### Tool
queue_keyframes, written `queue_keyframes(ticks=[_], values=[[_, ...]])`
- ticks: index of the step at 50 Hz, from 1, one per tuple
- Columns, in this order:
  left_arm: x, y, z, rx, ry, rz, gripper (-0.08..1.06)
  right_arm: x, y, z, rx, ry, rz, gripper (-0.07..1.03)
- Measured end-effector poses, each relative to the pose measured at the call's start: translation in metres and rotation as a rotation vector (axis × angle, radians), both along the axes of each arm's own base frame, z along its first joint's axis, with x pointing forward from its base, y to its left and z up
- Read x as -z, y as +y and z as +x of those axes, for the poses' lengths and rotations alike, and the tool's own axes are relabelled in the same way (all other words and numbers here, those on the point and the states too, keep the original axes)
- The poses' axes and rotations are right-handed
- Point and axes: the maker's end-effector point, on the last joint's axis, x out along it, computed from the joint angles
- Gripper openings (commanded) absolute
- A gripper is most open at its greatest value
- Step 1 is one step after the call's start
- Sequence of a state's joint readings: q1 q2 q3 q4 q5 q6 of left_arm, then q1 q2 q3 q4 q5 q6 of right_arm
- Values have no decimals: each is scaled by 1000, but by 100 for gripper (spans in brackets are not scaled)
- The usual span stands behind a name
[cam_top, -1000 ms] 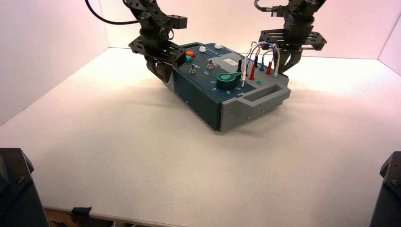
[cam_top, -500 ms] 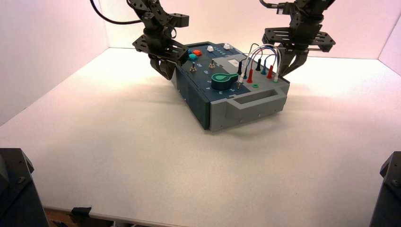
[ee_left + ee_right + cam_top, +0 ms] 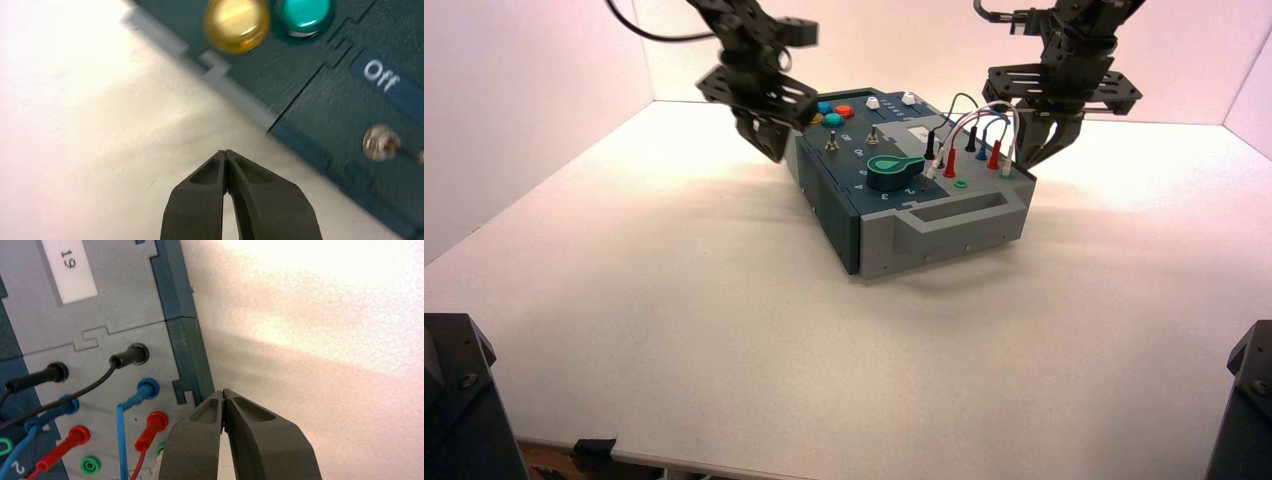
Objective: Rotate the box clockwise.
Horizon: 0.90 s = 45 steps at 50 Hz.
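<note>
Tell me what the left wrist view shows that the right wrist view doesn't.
Only the left wrist view shows the yellow button, the teal button, the toggle switch under its "Off" label, and the left gripper, shut beside the box's edge. Only the right wrist view shows the plugged-in wires, a label reading 19, and the right gripper, shut at the opposite edge. Both show the box and the white table.

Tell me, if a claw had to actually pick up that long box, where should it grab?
Probably the near end handle of the box: a recessed bar in the light grey end, facing the camera with bare table before it. Come from that near side, above the bar. The top is crowded with wires and buttons.
</note>
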<state>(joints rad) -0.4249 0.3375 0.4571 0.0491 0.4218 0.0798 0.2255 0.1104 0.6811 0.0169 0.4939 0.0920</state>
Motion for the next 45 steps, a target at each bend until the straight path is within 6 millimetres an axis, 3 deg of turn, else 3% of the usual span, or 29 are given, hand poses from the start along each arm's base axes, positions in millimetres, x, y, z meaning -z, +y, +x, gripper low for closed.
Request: queue_keyframes(ticks=[8, 20, 36, 45], values=[[-33, 26, 0, -57, -55, -23, -3, -30, 0, 16, -9, -78, 3, -2], [-70, 34, -16, -59, -105, -40, -3, -60, 1, 17, -10, -124, 13, -2], [-123, 43, -39, -67, -206, -86, -3, -102, 3, -15, -58, -207, 24, -2], [-139, 49, -54, -76, -228, -100, -3, -110, 10, -35, -122, -199, 15, -2]])
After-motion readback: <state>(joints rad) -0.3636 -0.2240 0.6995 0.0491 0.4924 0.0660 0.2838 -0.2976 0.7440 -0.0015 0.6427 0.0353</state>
